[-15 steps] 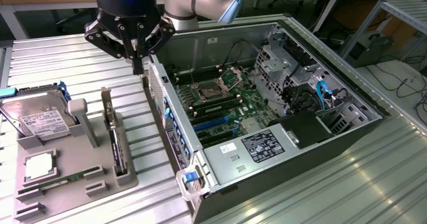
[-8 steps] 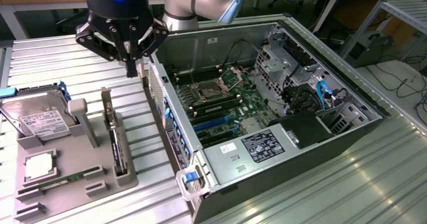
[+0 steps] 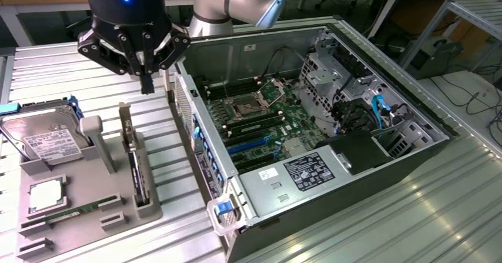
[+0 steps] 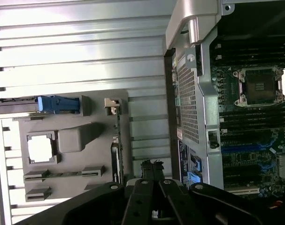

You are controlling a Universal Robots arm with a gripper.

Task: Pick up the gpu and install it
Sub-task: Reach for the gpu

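Observation:
The gpu (image 3: pixel 135 157) is a thin dark card with a silver bracket, standing on edge in a slot of the grey holder tray (image 3: pixel 94 192). In the wrist view the gpu (image 4: pixel 116 145) appears edge-on on that tray (image 4: pixel 86 154). My gripper (image 3: pixel 146 87) hangs above the gap between the card and the case with its fingers shut together, holding nothing. In the wrist view the gripper (image 4: pixel 151 168) points down between the tray and the case. The open computer case (image 3: pixel 314 122) lies at the exterior view's right, its motherboard (image 3: pixel 263 127) exposed.
On the tray sit a hard drive (image 3: pixel 43 136) with a white label, a square processor (image 3: pixel 46 195) and a green memory stick (image 3: pixel 70 213). The case's side wall (image 3: pixel 200 139) rises close beside the tray. Everything rests on a ribbed metal table (image 3: pixel 439 216).

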